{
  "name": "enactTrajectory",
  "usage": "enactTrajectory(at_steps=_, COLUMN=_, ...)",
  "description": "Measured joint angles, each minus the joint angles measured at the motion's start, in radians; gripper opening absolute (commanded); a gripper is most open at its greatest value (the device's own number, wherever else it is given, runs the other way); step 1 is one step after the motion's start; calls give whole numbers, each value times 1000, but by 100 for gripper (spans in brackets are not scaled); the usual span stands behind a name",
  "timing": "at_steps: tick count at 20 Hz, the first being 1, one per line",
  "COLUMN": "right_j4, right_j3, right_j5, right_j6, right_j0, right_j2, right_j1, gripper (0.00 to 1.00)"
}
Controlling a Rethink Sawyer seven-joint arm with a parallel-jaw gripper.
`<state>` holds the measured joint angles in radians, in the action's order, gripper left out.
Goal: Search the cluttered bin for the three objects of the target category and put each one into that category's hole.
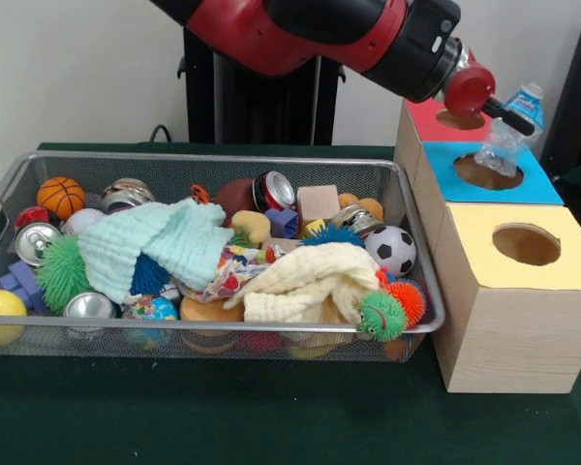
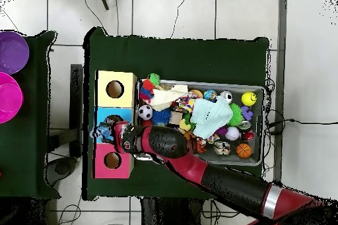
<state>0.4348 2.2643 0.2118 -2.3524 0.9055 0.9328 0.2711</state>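
The red and black arm (image 1: 320, 34) reaches out level, its gripper (image 1: 508, 108) clamped shut on something

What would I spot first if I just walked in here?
Probably the big red and black arm reaching down from above, its gripper holding a crumpled plastic bottle over the blue box's hole. Next, the wire bin beside the boxes, heaped with balls, cans, spiky toys and cloths.
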Motion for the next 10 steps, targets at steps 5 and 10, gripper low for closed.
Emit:
enactTrajectory(at_steps=5, right_j4=0, right_j3=-2, right_j5=0, right_j6=0, right_j0=-18, right_j2=-24, right_j1=27, gripper=100)
enactTrajectory(at_steps=10, right_j4=0, right_j3=-4, right_j5=0, right_j6=0, right_j0=-43, right_j2=-59, right_j1=58, gripper=100)
